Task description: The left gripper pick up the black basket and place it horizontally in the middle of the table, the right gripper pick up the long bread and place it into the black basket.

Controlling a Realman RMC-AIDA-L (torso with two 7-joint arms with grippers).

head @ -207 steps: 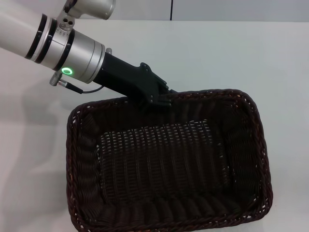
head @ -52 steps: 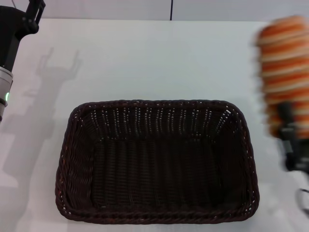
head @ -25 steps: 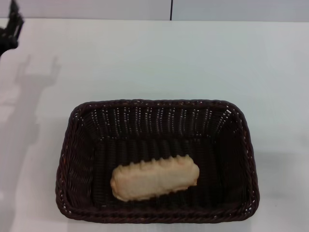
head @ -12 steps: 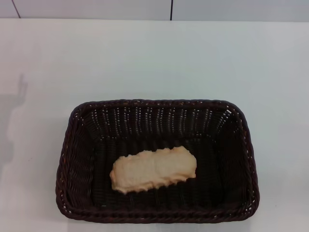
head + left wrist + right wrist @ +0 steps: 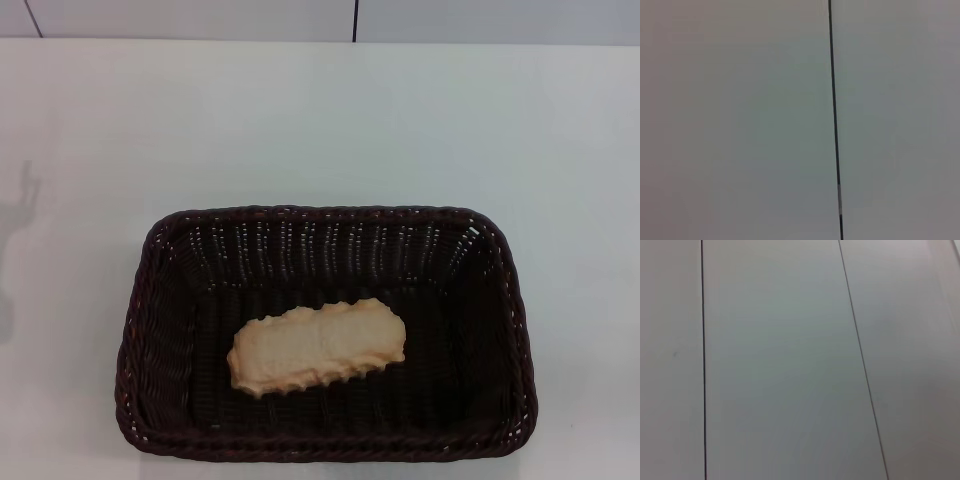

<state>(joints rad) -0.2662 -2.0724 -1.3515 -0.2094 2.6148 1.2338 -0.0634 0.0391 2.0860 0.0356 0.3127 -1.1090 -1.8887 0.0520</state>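
- The long bread point(image 5: 317, 346) now lies inside the black basket point(image 5: 500, 300), pale underside up; two seconds ago it was still carried in at the right, and in the last second it has tipped a little and settled.
- The basket sits lengthwise on the white desk point(image 5: 320, 120), near the middle.
- Neither the left claw nor the right claw is in view, both having left the head view, so their state cannot be told; both wrist views show only plain panels.
- Both placements look done.
- No brand, label or writing is visible.
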